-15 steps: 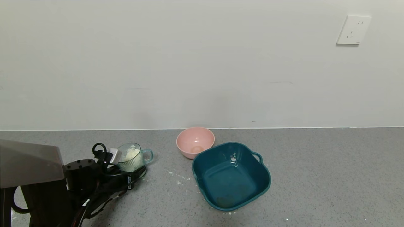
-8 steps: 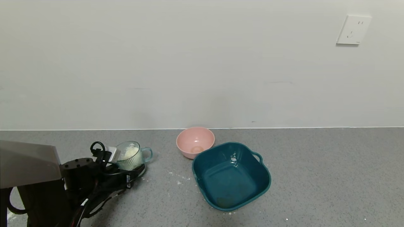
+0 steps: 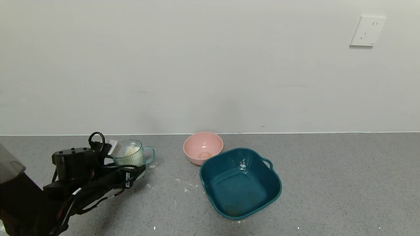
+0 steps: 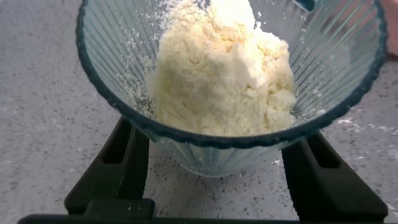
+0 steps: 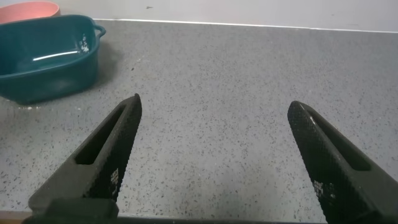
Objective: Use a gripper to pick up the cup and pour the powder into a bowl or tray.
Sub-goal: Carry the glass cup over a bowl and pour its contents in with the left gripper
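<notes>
My left gripper [image 3: 130, 166] is shut on the cup [image 3: 128, 155], a pale-green ribbed glass mug with its loop handle pointing right, held a little above the counter at the left. White clumpy powder [image 3: 130, 151] fills it. In the left wrist view the black fingers [image 4: 121, 168] press both sides of the cup [image 4: 339, 68] below its rim, and the powder [image 4: 227, 74] is heaped inside. The dark teal basin [image 3: 240, 182] sits on the counter to the right of the cup, with a few powder specks on its wall. My right gripper [image 5: 214, 143] is open and empty over bare counter.
A small round pink bowl [image 3: 203, 147] stands behind the teal basin, touching its back-left corner. Powder specks lie on the grey counter [image 3: 328, 183] between cup and basin. The right wrist view shows the basin [image 5: 46, 56] and pink bowl [image 5: 28, 9] far off. A wall runs behind.
My left gripper has risen with the cup in it and shifted slightly left and back. The basin and pink bowl have not moved.
</notes>
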Controlling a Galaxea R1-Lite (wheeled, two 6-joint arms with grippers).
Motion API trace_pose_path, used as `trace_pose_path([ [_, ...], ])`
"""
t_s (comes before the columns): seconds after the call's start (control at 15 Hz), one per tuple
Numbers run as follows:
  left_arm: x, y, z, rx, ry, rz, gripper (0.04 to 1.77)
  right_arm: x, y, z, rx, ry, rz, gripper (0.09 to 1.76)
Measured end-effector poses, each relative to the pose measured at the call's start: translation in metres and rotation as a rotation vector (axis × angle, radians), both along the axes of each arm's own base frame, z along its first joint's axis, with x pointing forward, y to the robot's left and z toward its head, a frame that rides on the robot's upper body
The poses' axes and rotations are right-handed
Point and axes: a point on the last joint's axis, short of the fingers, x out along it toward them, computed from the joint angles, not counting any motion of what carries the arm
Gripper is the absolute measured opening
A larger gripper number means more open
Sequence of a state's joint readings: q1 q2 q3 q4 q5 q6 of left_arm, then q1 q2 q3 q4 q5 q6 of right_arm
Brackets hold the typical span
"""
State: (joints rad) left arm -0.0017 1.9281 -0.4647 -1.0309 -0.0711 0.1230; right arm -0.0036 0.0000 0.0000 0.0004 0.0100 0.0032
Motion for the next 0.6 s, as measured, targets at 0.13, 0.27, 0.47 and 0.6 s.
trace_pose_path([
  [0.13,-0.002,-0.008,0.031,0.017,0.019,0.003,1.25,0.000,0.000,0.000,0.000,0.000,0.000,1.71],
  [0.27,-0.004,-0.026,0.067,0.049,-0.033,0.013,1.25,0.000,0.000,0.000,0.000,0.000,0.000,1.71],
  [0.47,-0.011,-0.057,0.101,0.104,-0.106,0.037,1.25,0.000,0.000,0.000,0.000,0.000,0.000,1.71],
  [0.6,-0.014,-0.077,0.115,0.126,-0.123,0.014,1.25,0.000,0.000,0.000,0.000,0.000,0.000,1.71],
])
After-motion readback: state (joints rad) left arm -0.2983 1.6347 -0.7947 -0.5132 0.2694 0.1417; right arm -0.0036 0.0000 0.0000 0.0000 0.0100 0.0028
